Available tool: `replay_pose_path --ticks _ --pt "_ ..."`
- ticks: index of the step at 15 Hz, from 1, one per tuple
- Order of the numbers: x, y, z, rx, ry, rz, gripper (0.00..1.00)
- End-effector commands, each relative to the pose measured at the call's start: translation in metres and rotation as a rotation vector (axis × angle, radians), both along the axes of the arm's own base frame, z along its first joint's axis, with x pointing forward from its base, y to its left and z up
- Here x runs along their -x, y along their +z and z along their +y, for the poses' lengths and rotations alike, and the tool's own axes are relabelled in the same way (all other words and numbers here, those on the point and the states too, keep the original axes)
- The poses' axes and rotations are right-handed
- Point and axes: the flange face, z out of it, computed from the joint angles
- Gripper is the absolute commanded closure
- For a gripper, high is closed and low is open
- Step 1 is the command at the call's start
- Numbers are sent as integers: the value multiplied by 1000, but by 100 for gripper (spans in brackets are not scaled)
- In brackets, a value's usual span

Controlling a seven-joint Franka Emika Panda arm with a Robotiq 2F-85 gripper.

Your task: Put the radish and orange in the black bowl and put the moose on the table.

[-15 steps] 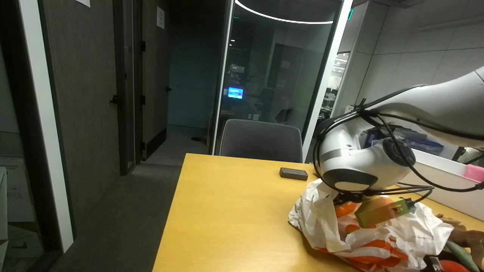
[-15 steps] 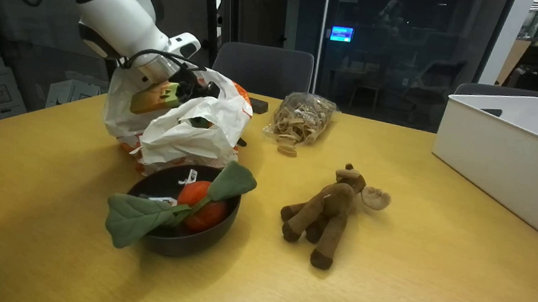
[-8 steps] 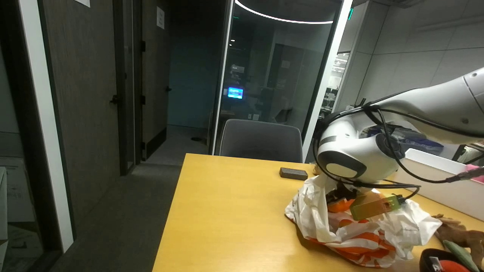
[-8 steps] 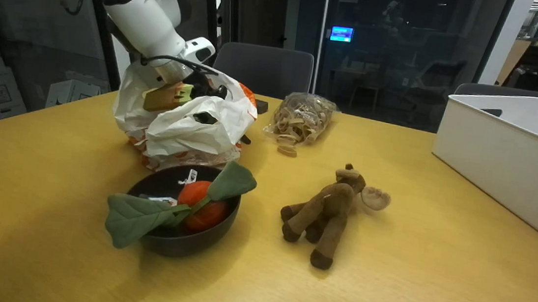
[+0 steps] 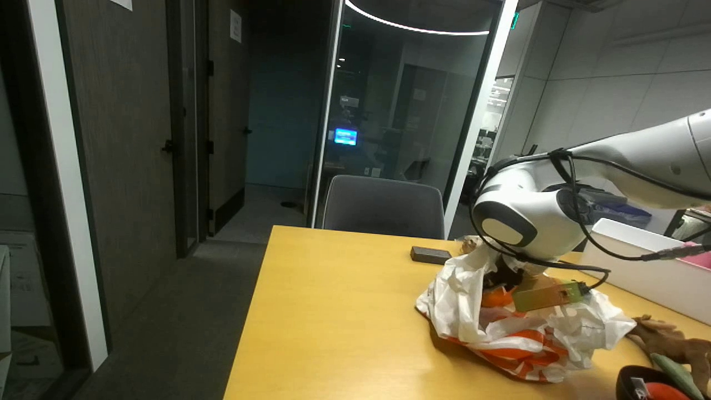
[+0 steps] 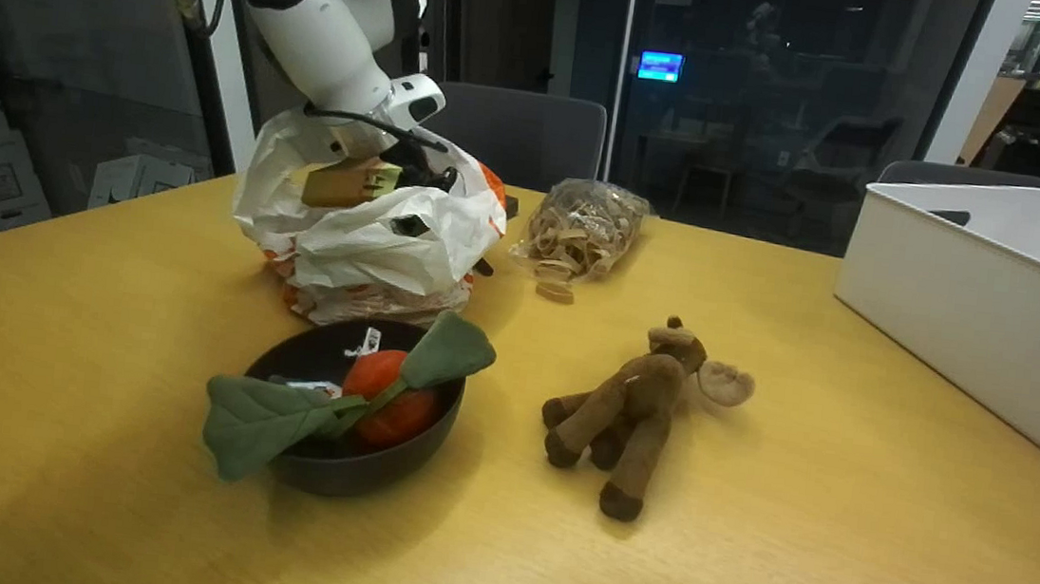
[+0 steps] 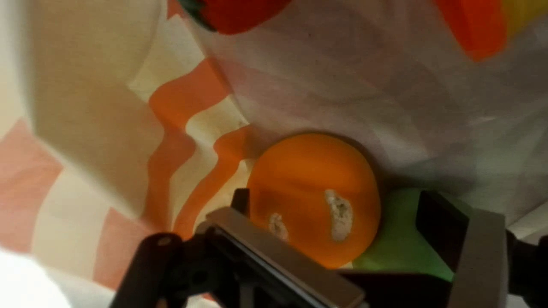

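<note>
The arm [image 6: 316,34] leans over the table [image 6: 742,561], its gripper [image 7: 338,209] down in the mouth of a white and orange plastic bag [image 6: 370,263], with the fingers [image 7: 282,261] standing well apart. Between the fingertips shows the orange [image 7: 314,175], lying in the bag, two pale patches on its skin; one finger covers part of its edge, and I can't tell whether they touch. Just beside the orange, partly behind the other finger, sits something green [image 7: 394,248]. Farther from the fingers are a red thing [image 7: 244,15] with a dark green bit and an orange-red and yellow thing [image 7: 483,30], both only partly in sight. Outside the bag, near the fingers, the black bowl [image 6: 359,477] stands upright with the red radish [image 6: 398,419] in it, green leaves reaching over the rim. The moose [image 6: 644,390] rests on the table, well apart from the fingers.
</note>
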Motion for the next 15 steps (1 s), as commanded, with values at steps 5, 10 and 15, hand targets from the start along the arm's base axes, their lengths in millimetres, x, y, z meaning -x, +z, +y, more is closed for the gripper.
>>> replay_pose_path --ticks 5,10,15 --pt "-15 -6 -8 16 -9 67 0" --pt "-21 -9 -9 6 -11 68 0" --pt "-26 -9 -13 5 -27 60 42"
